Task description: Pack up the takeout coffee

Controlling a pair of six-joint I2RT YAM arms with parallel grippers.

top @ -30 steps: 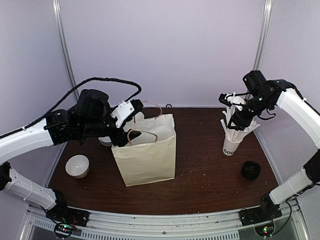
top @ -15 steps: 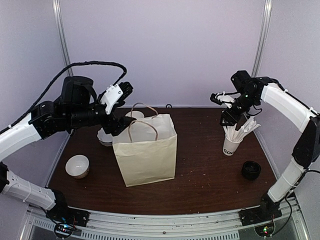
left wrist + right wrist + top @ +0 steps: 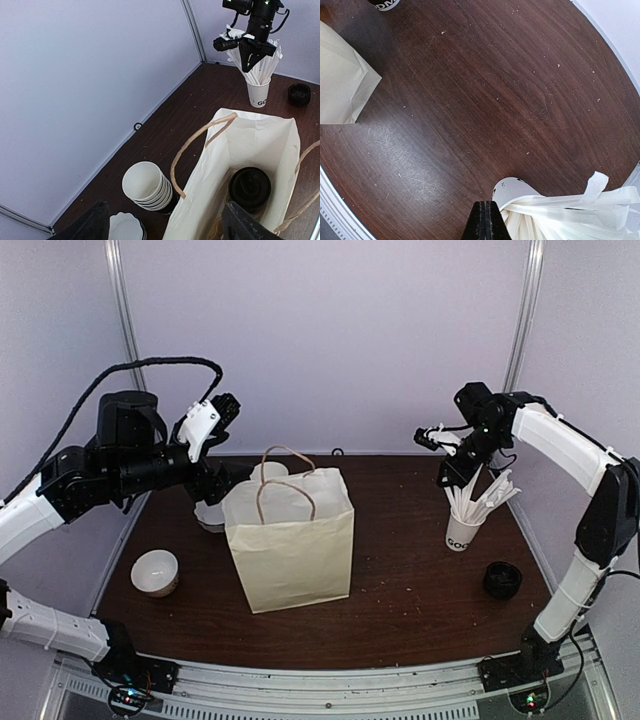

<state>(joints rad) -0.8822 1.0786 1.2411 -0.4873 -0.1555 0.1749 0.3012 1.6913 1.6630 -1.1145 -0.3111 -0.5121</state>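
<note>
My left gripper (image 3: 166, 222) hangs spread wide above the paper bag (image 3: 260, 135); my right gripper (image 3: 485, 216) is clenched over the scratched, crumb-flecked dark wood surface (image 3: 470, 100), pale lilac walls (image 3: 330, 340) around.

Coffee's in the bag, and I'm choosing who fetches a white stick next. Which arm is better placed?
Right, probably. The right gripper, shut, hangs just over the sticks in the white cup on its side; the left gripper is open above the paper bag, across the table.
</note>
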